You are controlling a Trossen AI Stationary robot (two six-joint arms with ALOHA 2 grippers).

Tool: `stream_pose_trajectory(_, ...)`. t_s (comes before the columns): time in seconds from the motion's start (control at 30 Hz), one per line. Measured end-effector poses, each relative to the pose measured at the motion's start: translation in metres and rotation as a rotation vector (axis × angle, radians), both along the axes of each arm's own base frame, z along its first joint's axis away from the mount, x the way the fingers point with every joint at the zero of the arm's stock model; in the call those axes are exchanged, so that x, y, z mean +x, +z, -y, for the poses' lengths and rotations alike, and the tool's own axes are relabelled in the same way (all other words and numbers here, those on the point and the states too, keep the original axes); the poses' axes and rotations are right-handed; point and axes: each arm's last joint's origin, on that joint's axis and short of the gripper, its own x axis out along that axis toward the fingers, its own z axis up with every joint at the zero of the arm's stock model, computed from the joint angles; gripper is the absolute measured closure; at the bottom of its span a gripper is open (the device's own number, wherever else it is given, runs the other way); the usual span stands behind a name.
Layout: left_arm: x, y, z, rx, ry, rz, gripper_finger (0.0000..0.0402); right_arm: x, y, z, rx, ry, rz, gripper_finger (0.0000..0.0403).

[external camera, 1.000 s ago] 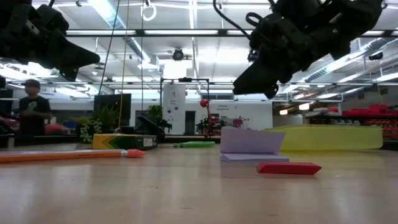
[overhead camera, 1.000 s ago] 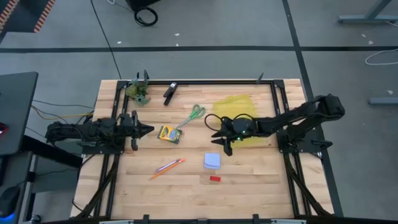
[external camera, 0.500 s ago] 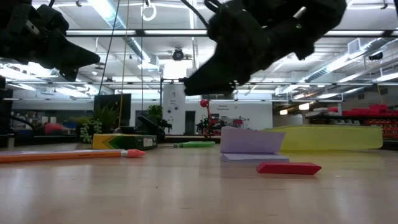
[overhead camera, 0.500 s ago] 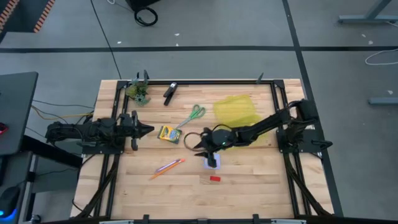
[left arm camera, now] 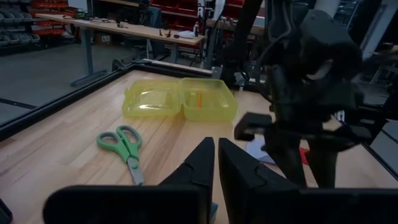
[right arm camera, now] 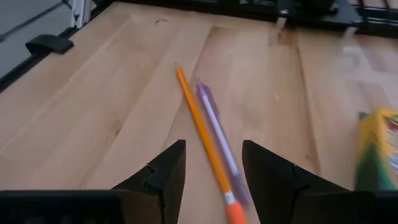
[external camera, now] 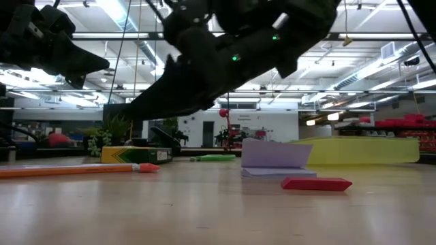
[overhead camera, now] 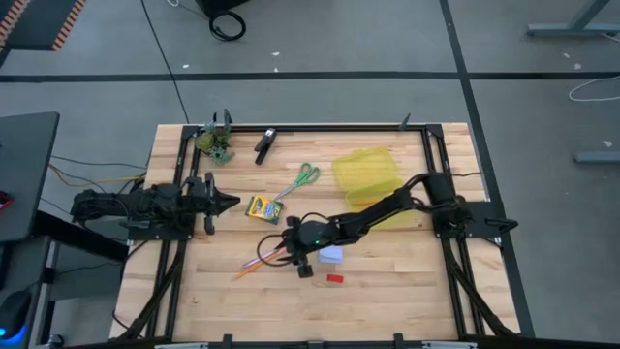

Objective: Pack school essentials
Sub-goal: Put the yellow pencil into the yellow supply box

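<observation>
My right gripper (overhead camera: 290, 254) (right arm camera: 213, 171) is open and hovers above the table, over the eraser end of the orange pencil (right arm camera: 200, 130) and the pink-purple pen (right arm camera: 217, 130), which lie side by side (overhead camera: 262, 260). It touches neither. The pale blue note pad (overhead camera: 333, 255) and the red eraser (overhead camera: 335, 278) lie just right of it. The crayon box (overhead camera: 262, 207) and the green-handled scissors (overhead camera: 305, 177) lie farther back. My left gripper (overhead camera: 229, 204) (left arm camera: 215, 163) is shut and waits at the table's left side, above the wood.
An open yellow-green plastic case (overhead camera: 368, 175) (left arm camera: 180, 99) lies flat at the far right, beside the right arm. A black clip (overhead camera: 264, 143) and a green leafy clump (overhead camera: 217, 143) sit near the far edge. A black frame rail (overhead camera: 320, 127) borders the table.
My right gripper has swung from beside the yellow case toward the table's left and near edge. It passed over the note pad and now hangs above the pencil and pen. Nothing on the table has moved.
</observation>
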Motion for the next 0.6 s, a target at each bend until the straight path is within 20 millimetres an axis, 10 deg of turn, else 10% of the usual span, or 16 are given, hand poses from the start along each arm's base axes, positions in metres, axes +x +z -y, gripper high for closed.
stream_pose_trajectory(0.6, 0.000, 0.000, 0.000, 0.000, 0.000, -0.001, 0.0367, 0.026, -0.032, -0.002, -0.048, 0.094, -0.045, 0.0238)
